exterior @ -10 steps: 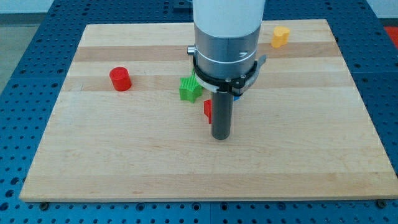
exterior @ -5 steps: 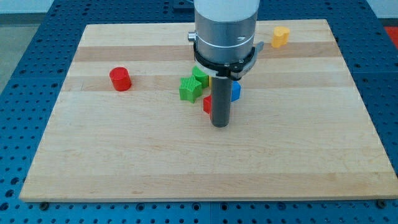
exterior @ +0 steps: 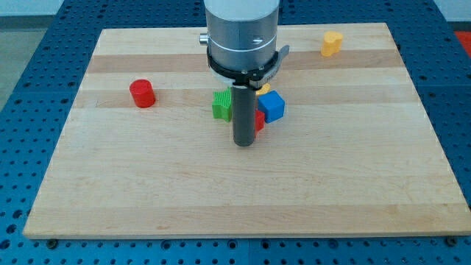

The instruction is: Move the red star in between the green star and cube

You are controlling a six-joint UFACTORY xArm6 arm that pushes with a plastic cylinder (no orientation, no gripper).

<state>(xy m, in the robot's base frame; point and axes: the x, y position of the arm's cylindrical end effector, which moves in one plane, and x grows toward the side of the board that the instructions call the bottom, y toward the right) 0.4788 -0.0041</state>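
My tip (exterior: pixel 243 143) rests on the wooden board near its middle. The red star (exterior: pixel 259 121) shows only as a sliver just right of the rod, touching it. The green star (exterior: pixel 221 105) sits just left of the rod, partly hidden by it. A blue cube (exterior: pixel 271 106) lies right of the red star, touching it. The rounded green block is hidden behind the arm. A bit of yellow block (exterior: pixel 263 88) peeks out above the blue cube.
A red cylinder (exterior: pixel 142 93) stands at the view's left. A yellow block (exterior: pixel 332 43) sits near the top right corner of the board (exterior: pixel 147 184). The arm's wide grey body (exterior: pixel 242 33) covers the top middle of the board.
The rod has moved up and to the view's left. The red star, earlier showing left of the rod, now shows on its right. The blue cube has come fully into view.
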